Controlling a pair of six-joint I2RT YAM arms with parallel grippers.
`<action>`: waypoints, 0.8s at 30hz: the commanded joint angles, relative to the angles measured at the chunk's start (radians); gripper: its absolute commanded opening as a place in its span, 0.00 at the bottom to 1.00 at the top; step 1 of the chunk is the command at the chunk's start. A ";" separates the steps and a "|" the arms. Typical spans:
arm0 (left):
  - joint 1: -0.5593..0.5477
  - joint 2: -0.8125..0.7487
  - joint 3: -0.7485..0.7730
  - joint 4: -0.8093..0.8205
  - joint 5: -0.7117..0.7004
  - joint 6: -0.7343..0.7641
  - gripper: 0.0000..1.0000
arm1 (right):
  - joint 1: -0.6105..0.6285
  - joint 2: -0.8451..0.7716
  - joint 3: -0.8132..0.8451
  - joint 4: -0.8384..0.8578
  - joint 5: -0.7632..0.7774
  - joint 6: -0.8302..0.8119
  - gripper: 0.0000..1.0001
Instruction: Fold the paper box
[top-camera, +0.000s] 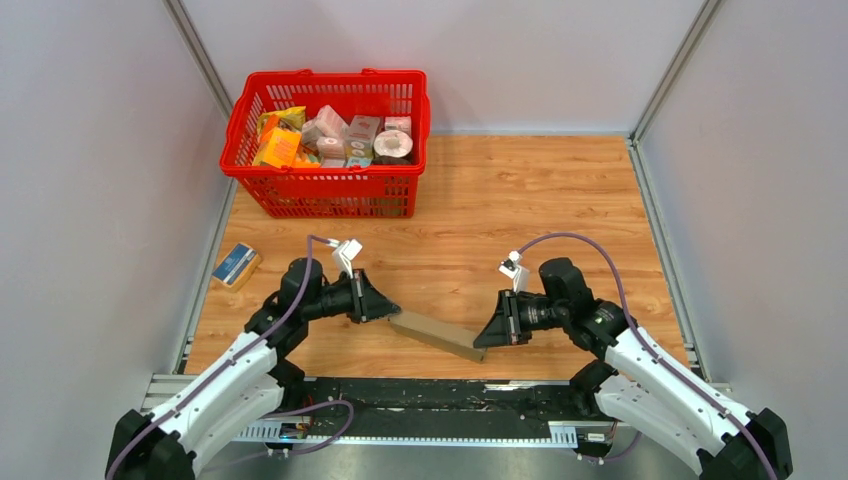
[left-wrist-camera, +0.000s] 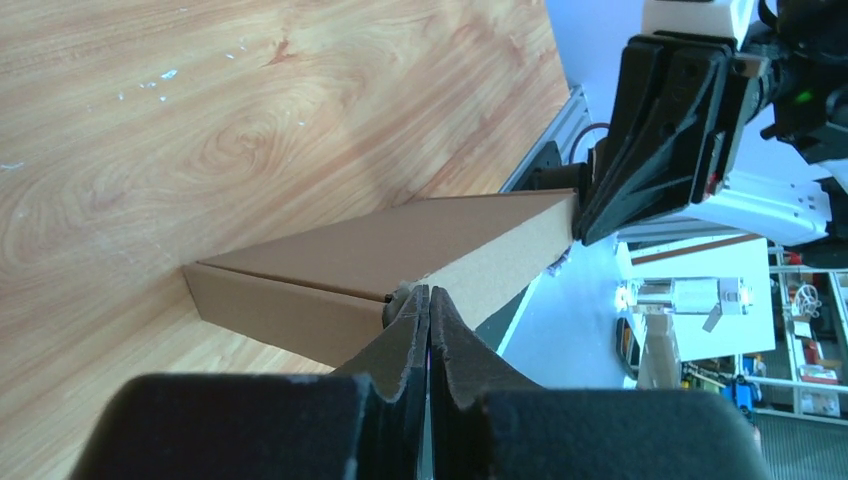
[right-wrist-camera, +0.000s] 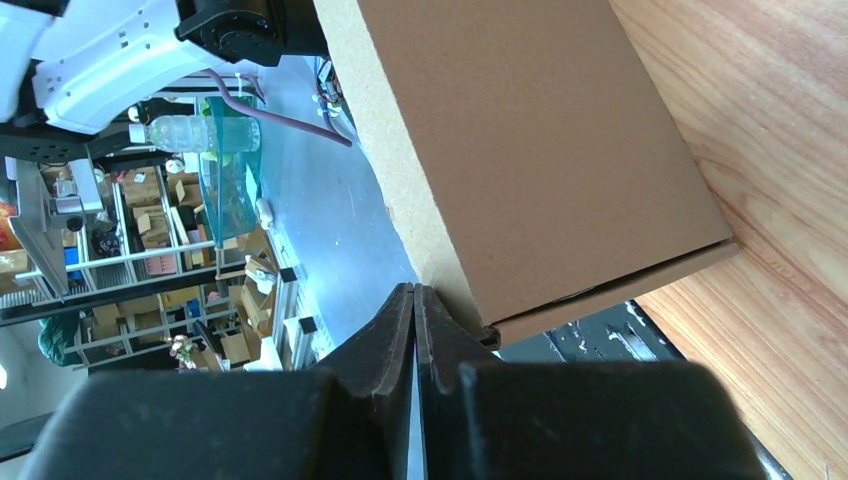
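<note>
a: the paper box is up on edge, close to the near edge of the counter. the left gripper is at one end and the right gripper at the other.

b: it reads as a closed carton, so i'd call this the late stage. there's a seam along the side wall in the left wrist view.

a: the left fingers are pressed together, tips against that wall by the seam. the right fingers are pressed together too, tips at the box's corner.

b: pinching a flap? can't tell. any cardboard between either pair is too thin to show.

a: the right wrist view shows a thin dark gap along the end edge, so the lid may not be fully seated.

b: my guess is the next move is pressing that end home, with the other arm bracing so the box doesn't slide.

a: hidden bits: no tabs or notches show, and from above the black heads cover both ends.

b: the red basket of groceries and the small blue-and-tan packet sit well apart from the box.
</note>
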 joint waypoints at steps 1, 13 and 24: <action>-0.002 -0.095 -0.125 -0.102 -0.044 -0.004 0.05 | -0.004 0.012 -0.026 -0.032 0.048 -0.045 0.09; -0.002 -0.050 -0.236 0.045 -0.100 -0.083 0.08 | -0.004 0.125 -0.079 0.069 0.112 -0.021 0.19; -0.005 -0.007 -0.120 -0.070 -0.089 -0.013 0.09 | -0.008 0.120 -0.049 -0.009 0.076 -0.090 0.28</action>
